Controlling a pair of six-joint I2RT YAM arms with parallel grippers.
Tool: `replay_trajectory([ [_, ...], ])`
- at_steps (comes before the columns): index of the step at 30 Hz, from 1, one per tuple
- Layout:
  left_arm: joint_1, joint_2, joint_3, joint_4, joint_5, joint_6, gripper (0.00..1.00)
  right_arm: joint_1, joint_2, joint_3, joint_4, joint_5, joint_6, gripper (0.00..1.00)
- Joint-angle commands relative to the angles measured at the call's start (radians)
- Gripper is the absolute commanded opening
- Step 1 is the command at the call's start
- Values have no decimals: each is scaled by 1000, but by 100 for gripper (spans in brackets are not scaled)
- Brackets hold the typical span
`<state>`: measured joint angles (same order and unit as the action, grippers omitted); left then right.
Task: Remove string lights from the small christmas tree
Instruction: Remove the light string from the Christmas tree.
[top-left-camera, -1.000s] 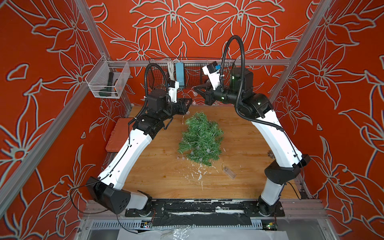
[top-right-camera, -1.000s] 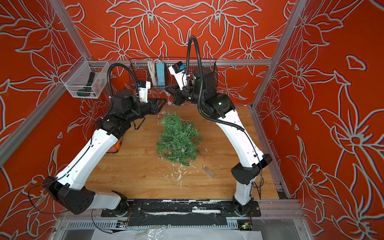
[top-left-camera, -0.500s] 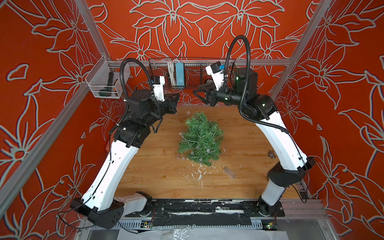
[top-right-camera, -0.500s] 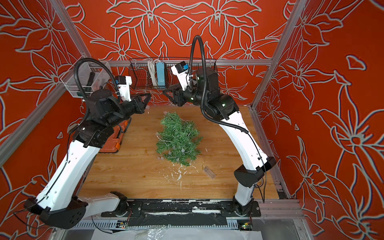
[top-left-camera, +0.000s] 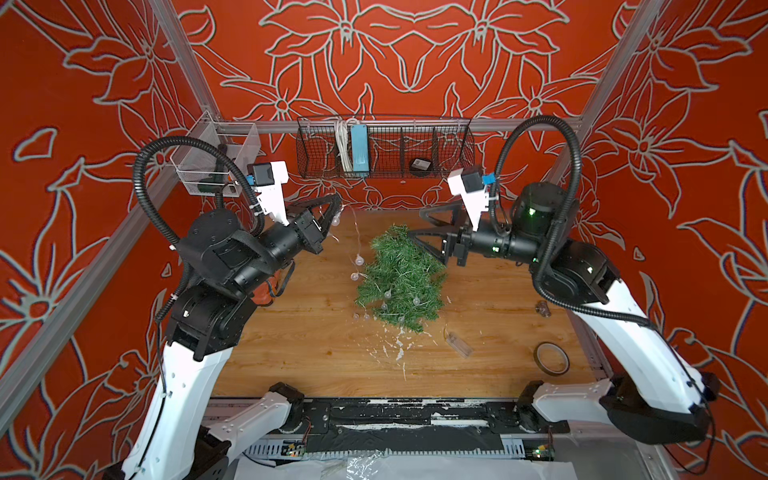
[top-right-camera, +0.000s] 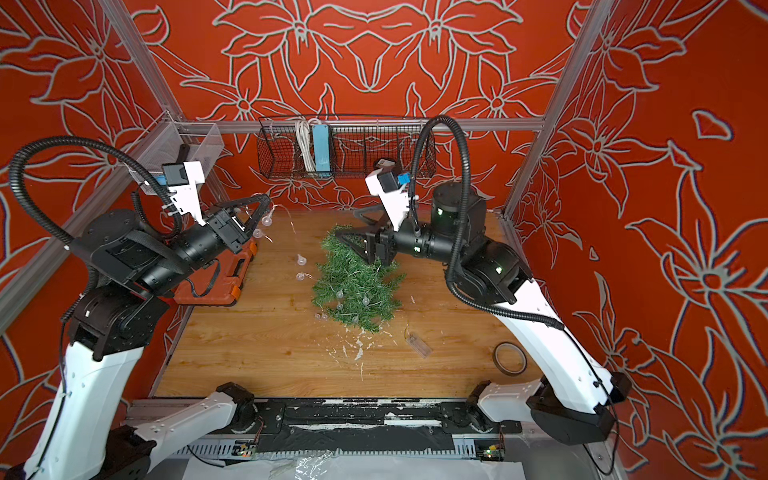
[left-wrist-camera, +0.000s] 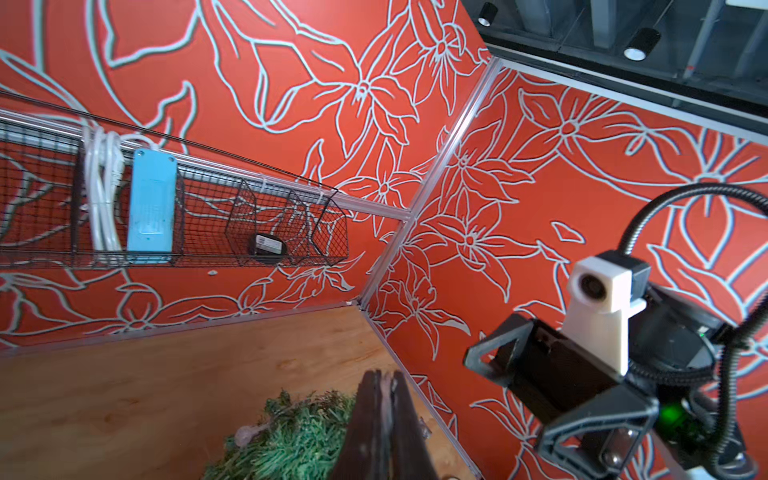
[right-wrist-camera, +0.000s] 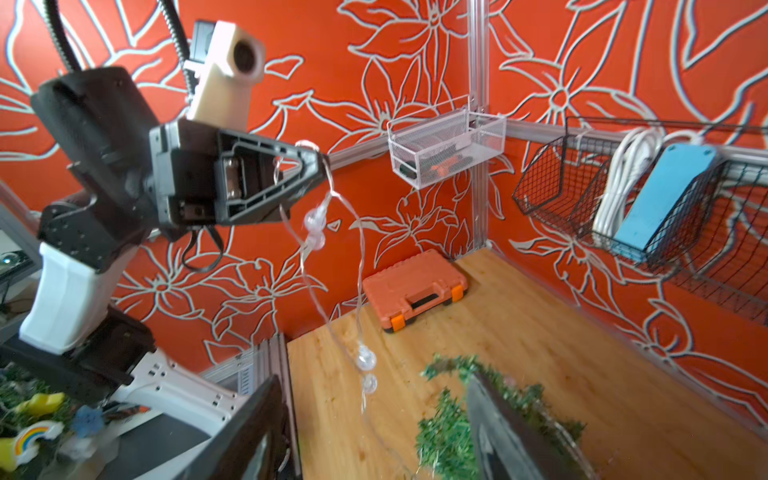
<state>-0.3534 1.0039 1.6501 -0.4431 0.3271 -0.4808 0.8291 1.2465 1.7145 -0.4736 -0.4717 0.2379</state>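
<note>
While the left pincer (top-left-camera: 335, 205), raised left of centre in both top views, is clenched on the string lights (top-left-camera: 359, 260), their thin wire drops from its tip in a loose curve. Two clear bulbs dangle in the air on the way down to the small green tree (top-left-camera: 399, 282), which lies flat at the centre of the wooden table (top-left-camera: 291, 357). More bulbs sit tangled among the needles along the tree's lower left edge. The clear battery box (top-left-camera: 459, 345) at the end of the wire lies on the table just below and right of the tree. The right pincer (top-left-camera: 415, 224), right of centre, is released, its jaws standing wide apart high above the table, well clear of the tree. No finger touches the needles.

Likely risks: with nothing pinning the tree, a pull by the left arm would probably drag or lift the light tree rather than free the wire. Bulbs may snag on needles, and a hard tug could snap the thin wire or slip it from the grip. The battery box could be dragged along and catch on the tree's base. If the right pincer presses down onto a bulb, it might trap the wire.
</note>
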Motion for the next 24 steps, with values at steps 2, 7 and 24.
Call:
replay_trajectory([
  [2,-1,-7,40,14,108,-69,0,91,-57,-147,44,121,-56,72],
  [7,-1,-4,83,-3,151,-96,0,200,-80,-300,83,260,-153,78],
  [24,-1,-7,121,39,231,-168,0,237,73,-300,174,216,-241,80],
])
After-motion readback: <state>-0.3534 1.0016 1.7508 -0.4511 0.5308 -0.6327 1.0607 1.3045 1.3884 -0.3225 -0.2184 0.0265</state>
